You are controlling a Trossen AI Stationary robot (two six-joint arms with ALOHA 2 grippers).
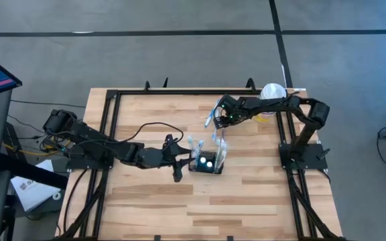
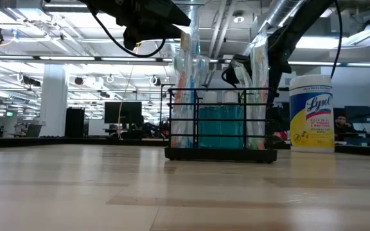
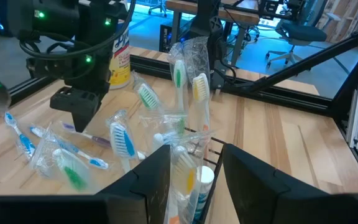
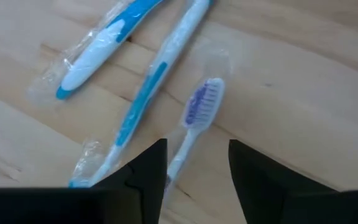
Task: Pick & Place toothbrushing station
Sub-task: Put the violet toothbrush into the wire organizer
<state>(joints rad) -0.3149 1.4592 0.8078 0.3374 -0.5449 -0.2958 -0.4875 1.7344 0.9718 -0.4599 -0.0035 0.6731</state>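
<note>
On the wooden table [image 1: 146, 201] we see the toothbrushing station [image 1: 208, 163] near the middle. The left gripper [image 1: 182, 161] waits spread beside it. The right gripper [image 1: 221, 118], spread, hovers over a wrapped purple-bristled toothbrush [image 4: 194, 124] to grasp.

Left claw [image 3: 194, 180] open over toothbrushing station [image 3: 191, 186], wrapped toothbrushes [image 3: 73, 155] scattered beyond

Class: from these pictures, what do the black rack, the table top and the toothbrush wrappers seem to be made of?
Black open-frame rack: probably coated metal wire, thin straight bars.
Pale wooden table top: planked, visible grain, matte.
Clear toothbrush wrappers: thin plastic film, crinkled and glossy.
</note>
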